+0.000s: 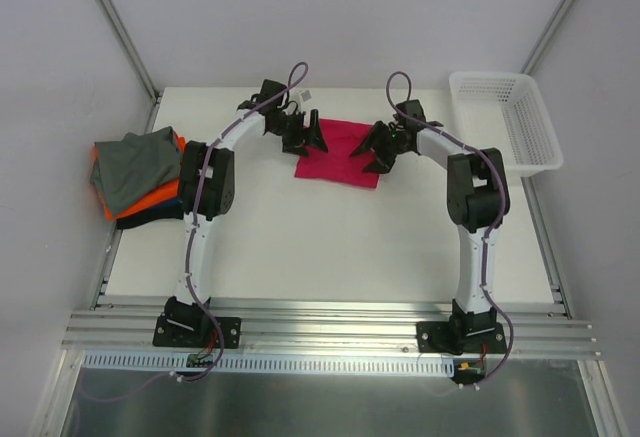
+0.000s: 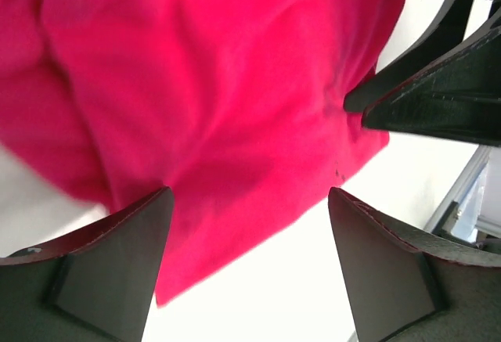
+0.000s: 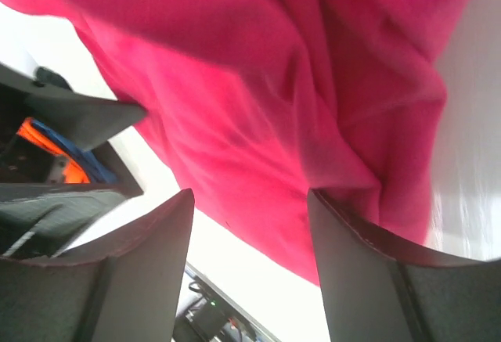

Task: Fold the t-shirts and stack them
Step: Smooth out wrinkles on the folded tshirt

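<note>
**Operator:** What is nearest you, and what are you working on?

**Robot:** Nearest me, far to the left of the white plastic mesh basket (image 1: 541,161), sits a stack of soft shirts: grey (image 1: 135,160) on top, orange (image 1: 124,203) beneath it, and dark navy (image 1: 152,219) at the bottom. I judge that stack to be folded already. The bright magenta-pink cotton t-shirt (image 1: 338,157) is the one in hand. It lies on the white table (image 1: 330,247) as a creased rectangle, left of the basket and between it and the stack.

**Operator:** And your grippers?

**Robot:** My left gripper (image 1: 306,141) hangs over the pink shirt's edge on the side away from the basket, fingers spread, with nothing between them. My right gripper (image 1: 375,153) hangs over the edge on the basket side. Its fingers are also apart, with the cloth under them and not pinched.

**Operator:** So which step is it?

**Robot:** Folding, I judge, with the stacking already begun. The shirt is gathered but rumpled, with ridges across it.

**Operator:** What does the next move need?

**Robot:** Probably both grippers should come down together and each take one edge only. Then they carry the cloth over evenly, so neither side drags or bunches.
</note>
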Motion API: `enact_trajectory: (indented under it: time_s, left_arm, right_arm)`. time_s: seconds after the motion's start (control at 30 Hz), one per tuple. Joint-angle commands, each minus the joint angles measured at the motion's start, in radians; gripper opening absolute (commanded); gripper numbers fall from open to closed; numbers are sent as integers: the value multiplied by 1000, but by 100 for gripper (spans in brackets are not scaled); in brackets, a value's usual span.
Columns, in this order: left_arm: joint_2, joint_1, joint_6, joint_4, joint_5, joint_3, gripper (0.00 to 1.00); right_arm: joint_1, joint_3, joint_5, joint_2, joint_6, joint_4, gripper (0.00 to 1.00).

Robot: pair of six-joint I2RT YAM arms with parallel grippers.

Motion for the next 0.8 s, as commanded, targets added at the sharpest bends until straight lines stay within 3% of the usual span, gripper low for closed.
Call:
enact_trajectory:
  time_s: [0.0, 0.13, 0.27, 0.43, 0.77]
  left_arm:
    - [-149, 20, 48, -75, 49, -47, 81]
    - [-188, 48, 44, -78, 64, -5, 83]
    - [-153, 101, -38, -78, 53, 128, 91]
    - [-93, 143, -62, -80, 46, 136, 99]
    - [42, 167, -111, -77, 92, 170, 99]
  right_arm:
    - [6, -6, 45, -111, -51, -72, 64]
    - [-9, 40, 59, -146, -106, -75, 64]
    - [-23, 91, 63, -174, -161, -84, 64]
    - [-21, 92, 69, -163, -181, -60, 64]
    - [9, 218, 59, -13, -169, -29, 64]
